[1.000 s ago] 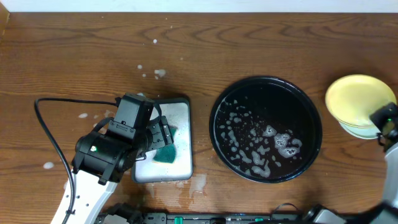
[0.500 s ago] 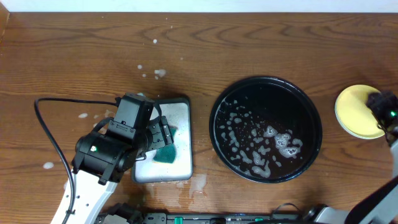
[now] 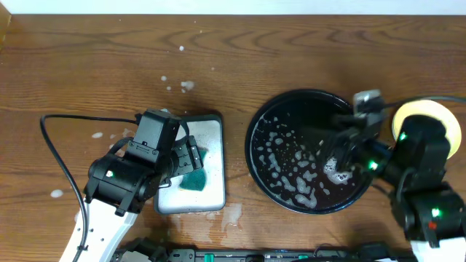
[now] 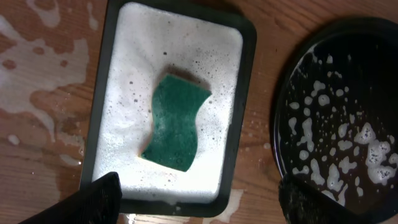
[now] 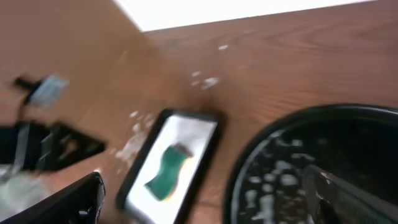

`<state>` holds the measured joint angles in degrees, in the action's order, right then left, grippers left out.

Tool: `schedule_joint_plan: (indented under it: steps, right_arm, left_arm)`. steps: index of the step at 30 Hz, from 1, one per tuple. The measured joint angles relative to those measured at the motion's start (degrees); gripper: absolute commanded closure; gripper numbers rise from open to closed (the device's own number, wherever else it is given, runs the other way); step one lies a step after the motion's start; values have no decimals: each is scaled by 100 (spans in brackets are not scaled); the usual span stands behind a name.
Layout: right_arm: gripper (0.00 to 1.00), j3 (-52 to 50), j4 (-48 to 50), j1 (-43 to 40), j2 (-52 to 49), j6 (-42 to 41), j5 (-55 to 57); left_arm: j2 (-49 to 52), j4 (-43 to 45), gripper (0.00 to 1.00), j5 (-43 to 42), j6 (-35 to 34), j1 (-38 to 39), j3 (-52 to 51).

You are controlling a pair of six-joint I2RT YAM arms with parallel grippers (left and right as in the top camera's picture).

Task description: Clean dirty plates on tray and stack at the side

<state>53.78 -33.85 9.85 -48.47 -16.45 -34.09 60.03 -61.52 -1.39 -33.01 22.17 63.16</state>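
Observation:
The black tray (image 3: pixel 291 109) sits right of centre, wet with patches of foam and with no plate on it. It also shows in the left wrist view (image 4: pixel 348 93) and the right wrist view (image 5: pixel 298 143). A yellow plate (image 3: pixel 431 109) rests on the table at the far right, partly hidden by my right arm. My right gripper (image 3: pixel 338 145) hovers over the tray's right half, open and holding nothing (image 5: pixel 211 205). My left gripper (image 3: pixel 186 164) hangs open and holding nothing (image 4: pixel 199 202) over the small white tray.
A small white dark-rimmed tray (image 3: pixel 211 131) full of suds stands left of centre with a green sponge (image 3: pixel 195 177) lying in it. Foam spots and wet patches (image 3: pixel 188 86) dot the wood around it. A black cable (image 3: pixel 58 156) loops at the left.
My right gripper opened and let go of the yellow plate at the far right. The right arm then swung left over the black tray. The left arm has not moved.

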Motion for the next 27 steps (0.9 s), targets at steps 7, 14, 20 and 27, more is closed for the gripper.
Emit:
schedule_joint_plan:
  steps: [7,14,20,27]
  right_arm:
    - [1,2,-387,892,251,133,149]
    - [1,2,-492,859,372,520,1298]
    - [1,-407,-20,752,1392,1615,2131]
    - [1,-2028,153,-125,2955,2103,2363]
  left_arm:
    - [0,0,19,0,0,0,0]
    - [0,0,18,0,0,0,0]
    - [0,-2,19,-2,0,0,0]
    - [0,-4,19,-2,0,0,-2]
